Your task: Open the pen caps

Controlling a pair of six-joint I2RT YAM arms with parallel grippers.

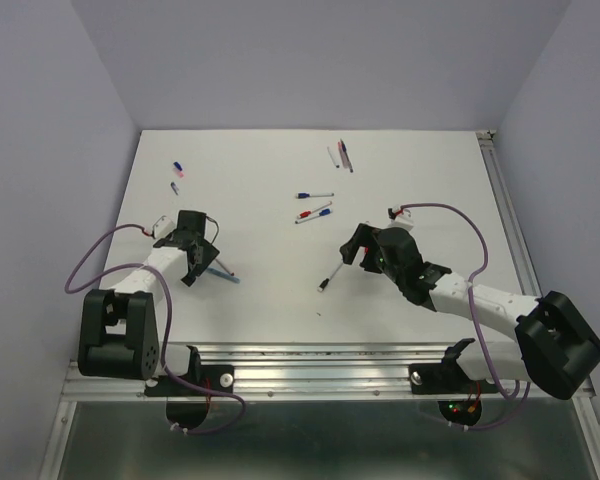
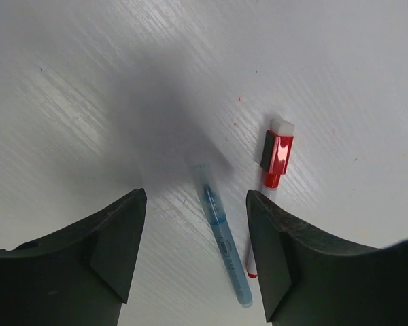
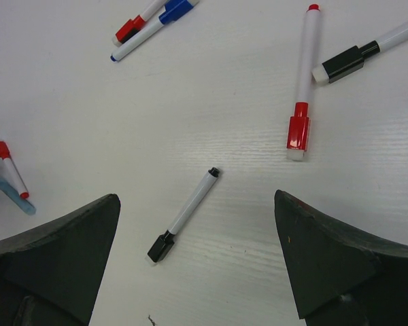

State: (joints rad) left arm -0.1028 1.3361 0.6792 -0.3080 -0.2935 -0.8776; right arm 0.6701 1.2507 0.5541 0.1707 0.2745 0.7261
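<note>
Closest to my left wrist camera, the two dark fingers (image 2: 115,244) of my left gripper (image 2: 195,197) stand spread apart, pinching nothing. Between them, flat on the white table (image 2: 88,102), lies a light-blue pen (image 2: 223,238), and neither finger touches it. Just beside it, on the right of this view, lies a white pen (image 2: 267,192) with its red cap (image 2: 277,153) fitted on the far end and a small white block at the cap's tip. That pen's barrel runs back along the inner edge of the finger on that side; I cannot tell whether they touch.

My right gripper (image 3: 196,198) is spread wide as well and holds nothing. Through its wrist camera, a short pen (image 3: 190,207) lies slanted on the table between the fingertips (image 3: 68,244), clear of both, with its black cap (image 3: 161,248) on the end nearer me. Farther out, a longer pen wears a second red cap (image 3: 298,132), and beside it a second black cap (image 3: 343,63) sits on another pen. Two more pens lie side by side at the upper left of that view, one with a blue cap (image 3: 175,10).

From overhead, my two grippers are well apart, the left one over the left part of the table and the right one right of centre. The other capped pens are scattered across the table's far half.
</note>
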